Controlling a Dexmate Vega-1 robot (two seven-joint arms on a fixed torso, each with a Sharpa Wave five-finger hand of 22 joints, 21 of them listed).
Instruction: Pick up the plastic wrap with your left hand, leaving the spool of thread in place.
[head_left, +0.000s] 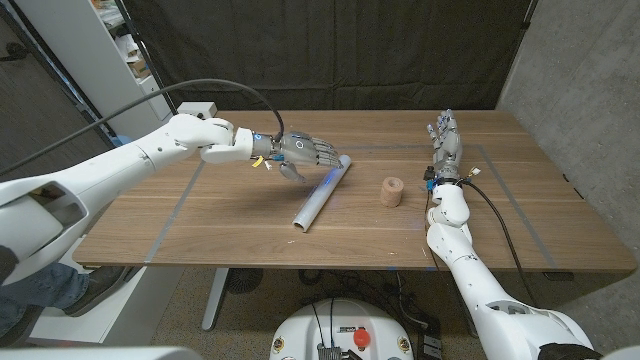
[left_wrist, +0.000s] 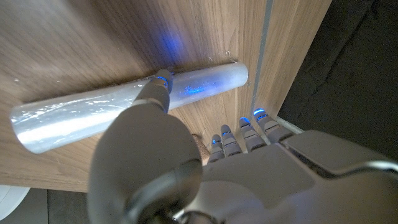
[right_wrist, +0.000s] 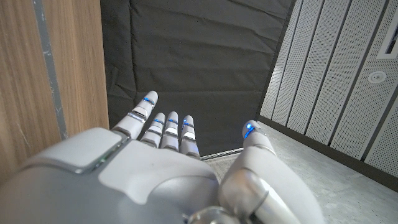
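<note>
While the plastic wrap (head_left: 322, 191) lay unlifted left of the spool of thread (head_left: 391, 191), the left hand (head_left: 300, 153) hovered above its far end, fingers spread, empty.

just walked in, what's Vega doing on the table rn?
The left hand is reaching over the far end of the plastic wrap, a clear roll lying diagonally on the wooden table. In the left wrist view one of its fingers is at the roll, but the roll lies on the table, not lifted, and no closed grip shows. The spool of thread stands beside the roll, apart from it. The right hand waits near the far right, fingers apart, holding nothing.
</note>
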